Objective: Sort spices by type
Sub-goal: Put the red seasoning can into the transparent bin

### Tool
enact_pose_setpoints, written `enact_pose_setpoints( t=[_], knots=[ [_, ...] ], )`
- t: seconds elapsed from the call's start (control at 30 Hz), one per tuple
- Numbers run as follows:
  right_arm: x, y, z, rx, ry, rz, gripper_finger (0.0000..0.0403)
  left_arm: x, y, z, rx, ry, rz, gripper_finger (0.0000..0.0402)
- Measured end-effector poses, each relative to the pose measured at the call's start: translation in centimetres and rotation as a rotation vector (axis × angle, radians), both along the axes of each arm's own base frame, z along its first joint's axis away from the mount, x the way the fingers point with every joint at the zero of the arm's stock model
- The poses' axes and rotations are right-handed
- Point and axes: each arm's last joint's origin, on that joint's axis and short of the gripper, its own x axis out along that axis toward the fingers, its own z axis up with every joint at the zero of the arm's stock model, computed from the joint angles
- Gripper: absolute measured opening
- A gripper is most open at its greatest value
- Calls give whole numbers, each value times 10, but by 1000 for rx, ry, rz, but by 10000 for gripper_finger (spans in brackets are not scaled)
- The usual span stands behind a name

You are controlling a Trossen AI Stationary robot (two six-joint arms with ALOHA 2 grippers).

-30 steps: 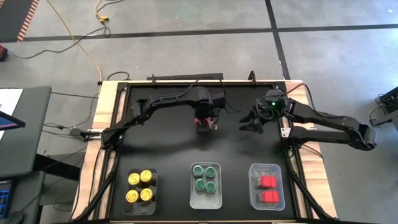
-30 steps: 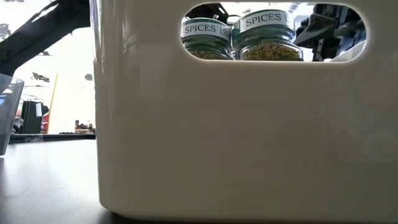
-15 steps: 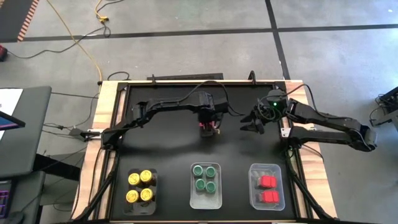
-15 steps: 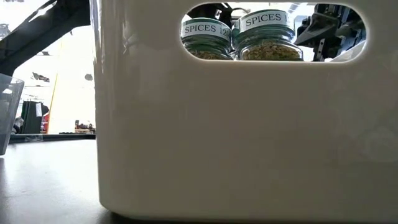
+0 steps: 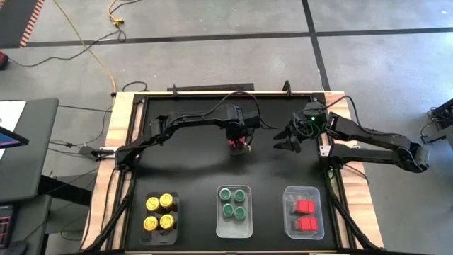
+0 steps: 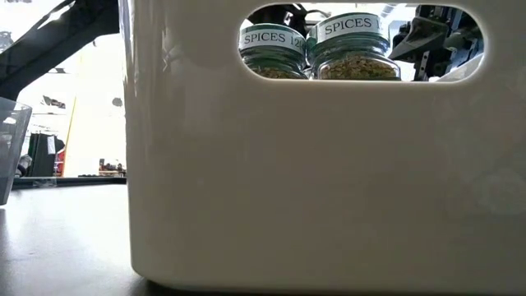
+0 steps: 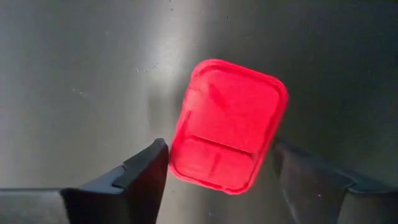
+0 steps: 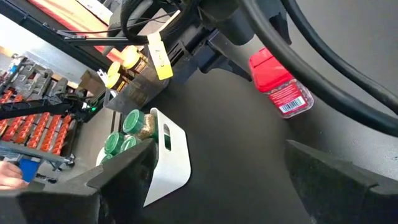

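Four small dark spice jars with round yellow lids [image 5: 159, 212] at lower left; four with round green lids [image 5: 233, 202] at lower centre; three with square red lids [image 5: 304, 214] visible; two clear rectangular plastic trays [image 5: 288, 193] and one white bin.

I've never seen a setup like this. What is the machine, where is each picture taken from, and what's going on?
It is a robot with two dark jointed arms, each ending in a two-finger tool, working over a black table. One picture looks straight down. One sits at table height, where a white bin of green-lidded jars blocks most of the view. The other two cameras ride on the wrists. Near the front edge, yellow-lidded jars, the green ones and red-lidded jars sit grouped in two trays and the bin. The left tool straddles one more red-lidded jar; I cannot tell whether it grips it. The right tool waits open nearby.
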Motion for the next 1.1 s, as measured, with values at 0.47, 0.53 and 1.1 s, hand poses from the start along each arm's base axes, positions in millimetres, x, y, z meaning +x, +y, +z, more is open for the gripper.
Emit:
enact_pose_setpoints(
  t=[0.47,0.53,1.1],
  knots=[
    [0,0,0,-2,-3,0,378,-10,6,26,19,22,-59,296],
    [0,0,0,-2,-4,0,378,-16,4,34,24,24,-81,296],
    [5,-9,10,-76,-70,-241,378,-35,28,38,-69,-111,-200,295]
  ],
)
